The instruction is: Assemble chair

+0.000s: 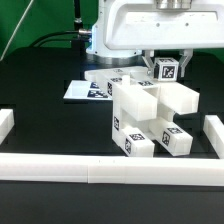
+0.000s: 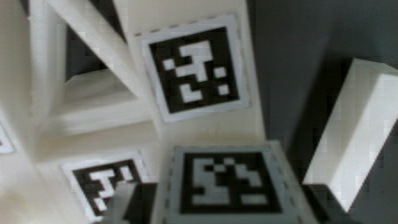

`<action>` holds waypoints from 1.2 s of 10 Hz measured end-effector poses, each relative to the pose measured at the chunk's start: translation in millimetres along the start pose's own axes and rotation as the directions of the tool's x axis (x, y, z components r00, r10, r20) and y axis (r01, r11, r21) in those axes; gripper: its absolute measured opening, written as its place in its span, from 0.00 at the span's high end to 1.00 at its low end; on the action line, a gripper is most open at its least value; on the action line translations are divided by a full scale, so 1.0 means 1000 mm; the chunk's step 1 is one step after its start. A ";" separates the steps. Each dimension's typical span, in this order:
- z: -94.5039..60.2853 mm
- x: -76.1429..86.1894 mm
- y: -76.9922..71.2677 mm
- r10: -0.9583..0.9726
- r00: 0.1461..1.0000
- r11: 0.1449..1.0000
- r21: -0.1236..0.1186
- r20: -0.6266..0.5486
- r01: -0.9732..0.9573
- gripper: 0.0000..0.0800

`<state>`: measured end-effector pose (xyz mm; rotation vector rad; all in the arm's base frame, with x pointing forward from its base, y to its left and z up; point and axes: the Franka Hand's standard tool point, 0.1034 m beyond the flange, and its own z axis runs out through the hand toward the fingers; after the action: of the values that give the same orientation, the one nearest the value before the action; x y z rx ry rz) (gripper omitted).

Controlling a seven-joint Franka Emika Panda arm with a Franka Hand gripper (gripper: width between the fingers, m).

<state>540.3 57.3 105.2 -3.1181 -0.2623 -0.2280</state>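
Nearest, a long white bar (image 1: 110,168) runs along the front of the black worktop (image 1: 50,125). Behind it, a little toward the exterior view's right, stands the chair (image 1: 140,110), a blocky white cluster with small black-and-white tags on its lower faces. Over it the hand (image 1: 166,69) is pressed together, pinching a separate small tagged white piece. The wrist view shows more tags on the chair's frame (image 2: 187,75). Farther back the marker board (image 1: 92,88) lies flat, beneath the white arm (image 1: 140,25).
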 end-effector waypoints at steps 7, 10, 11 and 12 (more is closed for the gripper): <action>0.000 0.000 0.000 0.179 0.984 0.984 0.002 0.000 -0.179 0.66; 0.000 0.000 -0.001 0.351 0.936 0.936 0.008 0.002 -0.351 0.66; 0.000 0.000 -0.001 0.369 0.929 0.929 0.008 0.002 -0.369 0.66; 0.000 0.000 -0.001 0.452 0.892 0.892 0.013 0.004 -0.452 0.66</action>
<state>540.0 58.4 104.9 -3.0483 0.4618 -0.2138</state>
